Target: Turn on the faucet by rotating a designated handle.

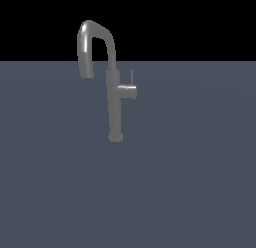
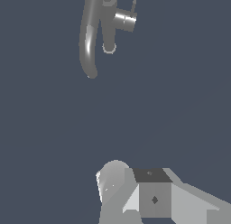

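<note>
Nearest to us in the wrist view is part of the arm (image 2: 153, 196): a pale rounded cylinder beside a boxy grey block with a dark top face, cut off by the picture's edge. We see no fingertips in either view, so we cannot tell how the jaws stand, and the exterior view shows no arm. Beyond the arm lies a stretch of bare blue-grey tabletop (image 1: 190, 192), flat and even in tone. Farther on stands the faucet (image 1: 114, 107), well apart from the arm, upright on the tabletop, its slim grey stem rising from a small round base. In the exterior view it sits a little toward that view's left of centre. The handle (image 1: 128, 91) juts sideways from the stem toward the exterior view's right, roughly halfway up the stem, a short horizontal stub. At its outer end a thin pin (image 1: 132, 77) stands straight up. Above, the spout (image 1: 88, 47) arches over from the stem's top and comes down on the exterior view's left, its mouth hanging at about the height of the pin, clear of the tabletop. Behind the tabletop's far edge the background is plain black.
</note>
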